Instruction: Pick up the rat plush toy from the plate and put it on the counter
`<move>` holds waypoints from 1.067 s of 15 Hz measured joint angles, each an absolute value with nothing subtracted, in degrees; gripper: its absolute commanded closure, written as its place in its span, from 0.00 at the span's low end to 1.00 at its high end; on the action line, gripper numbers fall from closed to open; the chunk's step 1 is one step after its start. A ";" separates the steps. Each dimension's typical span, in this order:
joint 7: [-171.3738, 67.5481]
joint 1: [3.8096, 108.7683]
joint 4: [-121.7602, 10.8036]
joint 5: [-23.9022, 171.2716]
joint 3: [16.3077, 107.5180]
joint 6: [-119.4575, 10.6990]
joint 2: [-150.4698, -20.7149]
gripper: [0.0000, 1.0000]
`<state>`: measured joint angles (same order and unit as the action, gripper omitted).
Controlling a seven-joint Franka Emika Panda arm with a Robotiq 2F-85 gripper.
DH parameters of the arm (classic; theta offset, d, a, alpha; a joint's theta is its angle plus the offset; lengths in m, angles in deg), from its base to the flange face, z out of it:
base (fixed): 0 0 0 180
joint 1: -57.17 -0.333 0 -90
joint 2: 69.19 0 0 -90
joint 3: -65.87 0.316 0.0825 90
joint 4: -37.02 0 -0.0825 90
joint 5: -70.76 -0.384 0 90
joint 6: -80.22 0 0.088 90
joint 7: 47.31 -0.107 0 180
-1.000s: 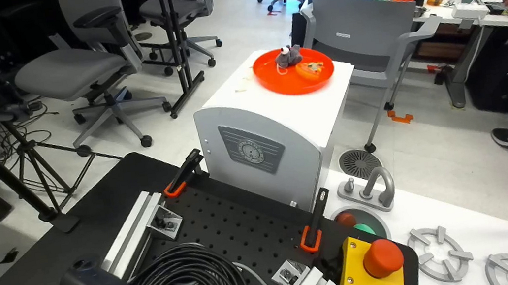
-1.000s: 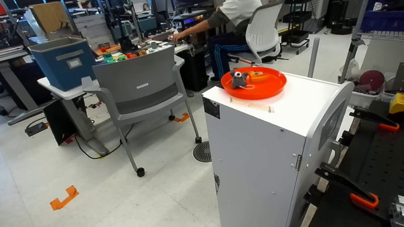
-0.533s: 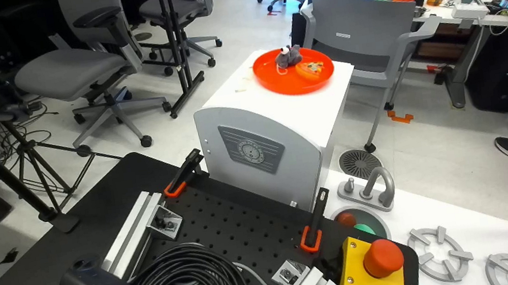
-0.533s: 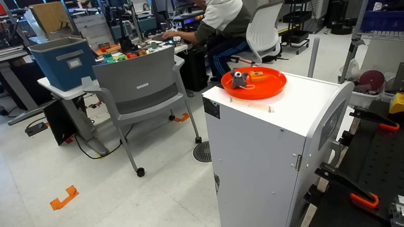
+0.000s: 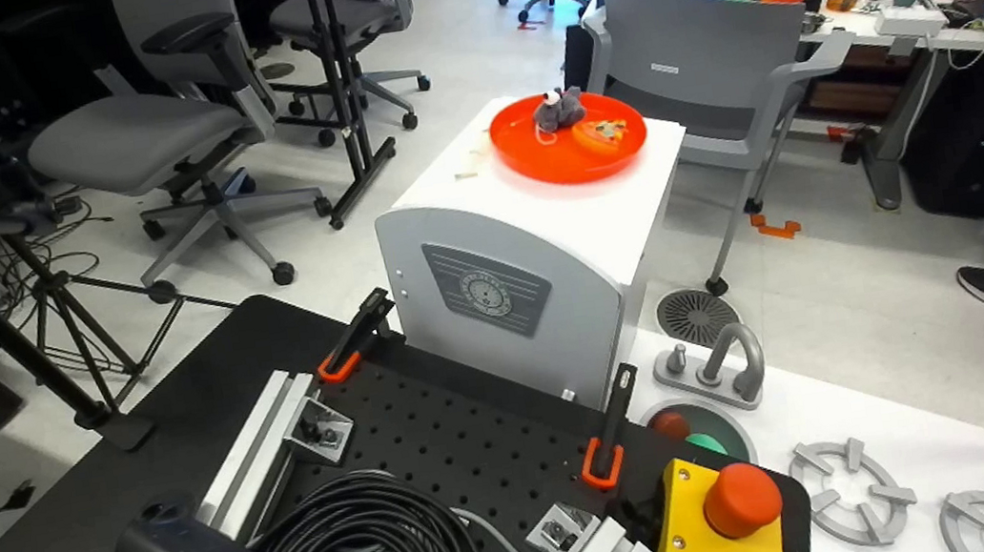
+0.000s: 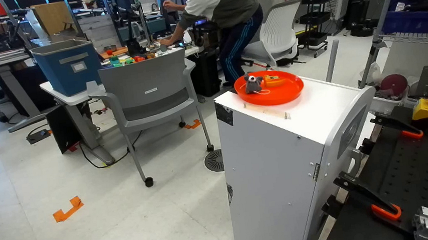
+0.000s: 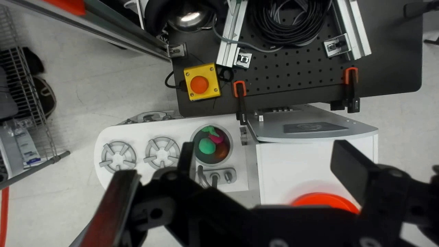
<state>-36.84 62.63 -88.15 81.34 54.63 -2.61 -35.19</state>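
Observation:
The rat plush toy (image 5: 558,110) (image 6: 253,84), grey with a white patch, sits inside the round orange plate (image 5: 573,166) (image 6: 276,97) in both exterior views. That plate rests on top of the tall white box (image 5: 481,196). In the wrist view only a strip of the orange plate (image 7: 322,198) shows at the lower right, partly covered by my gripper; the rat is hidden there. My gripper (image 7: 264,151) stands wide open, nothing between its fingers, above the gap between box and white counter (image 7: 180,127). Neither exterior view shows the gripper.
An orange wedge-shaped toy (image 5: 602,135) shares the plate. The counter has a sink (image 7: 231,145) containing several coloured toys, a faucet (image 5: 757,359) and burners. Clamps (image 5: 610,433) and a yellow box with a red button (image 5: 743,499) edge the black bench. A grey chair (image 6: 150,91) stands beside the white box.
The rat, the plate and the box have not moved. In the background, a person has gone from sitting to standing bent over the far desk.

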 measured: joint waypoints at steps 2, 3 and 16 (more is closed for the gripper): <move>-38.40 62.64 -84.87 80.19 54.85 -1.93 -39.50 0.00; -39.92 62.64 -83.52 79.25 54.99 -2.29 -41.26 0.00; -51.00 62.77 -82.27 80.70 59.72 -21.91 -51.23 0.00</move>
